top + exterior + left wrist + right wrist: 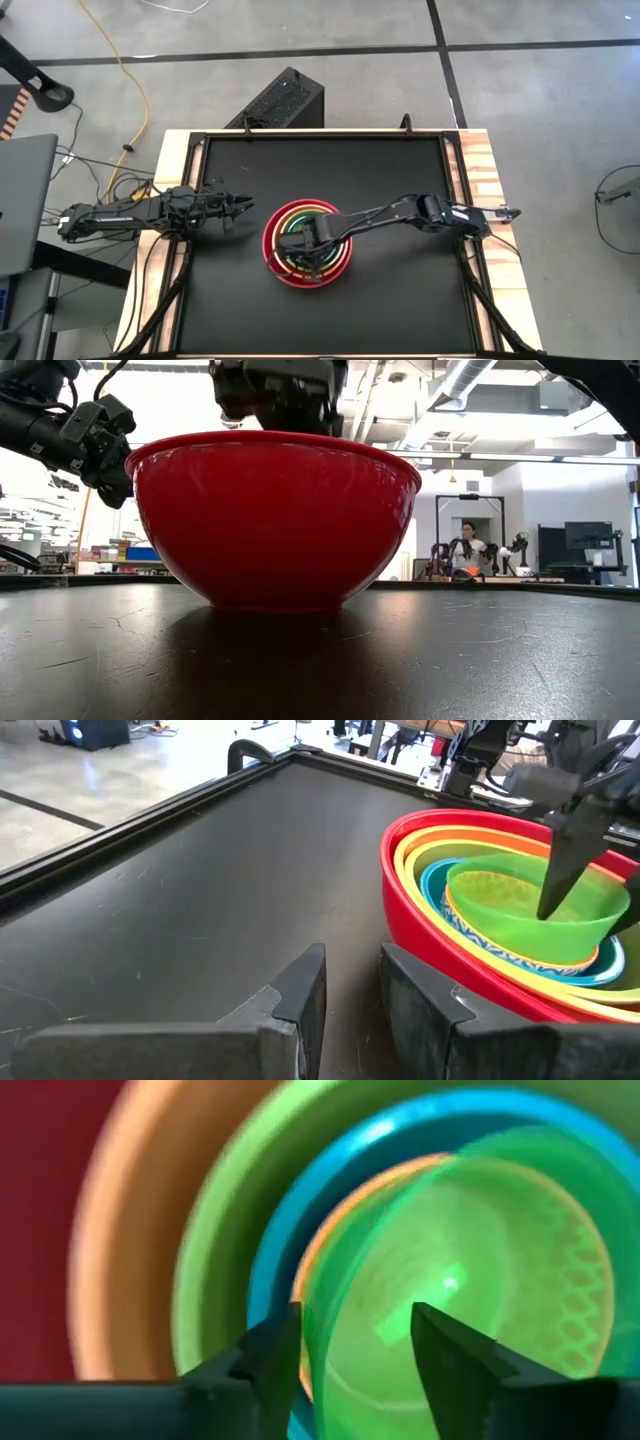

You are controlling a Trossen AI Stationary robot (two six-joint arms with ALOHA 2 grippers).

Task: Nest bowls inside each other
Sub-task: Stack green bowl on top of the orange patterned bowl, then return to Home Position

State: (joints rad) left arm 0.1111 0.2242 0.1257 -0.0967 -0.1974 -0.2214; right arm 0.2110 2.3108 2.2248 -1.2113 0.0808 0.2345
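The bowls are stacked at the table's middle. The red bowl [285, 272] [275, 520] is outermost, and the orange [478, 830], olive-green [215, 1250] and teal-blue [436, 888] bowls sit inside it. A yellow rim [325, 1230] shows under the bright green bowl [510, 910], which lies tilted on top. My right gripper [308, 238] [355, 1335] is open and points down over the stack. One finger is inside the green bowl's rim and one is outside it. My left gripper [245, 205] [352, 970] waits open, left of the stack. My right gripper comes at the bright green bowl from above. Its rim [300, 1295] runs between the two open fingers, and one finger [560, 870] reaches down inside the bowl. Whether either finger touches the rim, I cannot tell. The bowl rests tilted in the stack.
The black tabletop [390, 170] is framed by a raised dark rail [150, 815] on a wooden border [490, 170]. Bare mat lies all round the stack. A black box [280, 100] stands on the floor beyond the far edge, and a person [465, 550] sits far back in the room.
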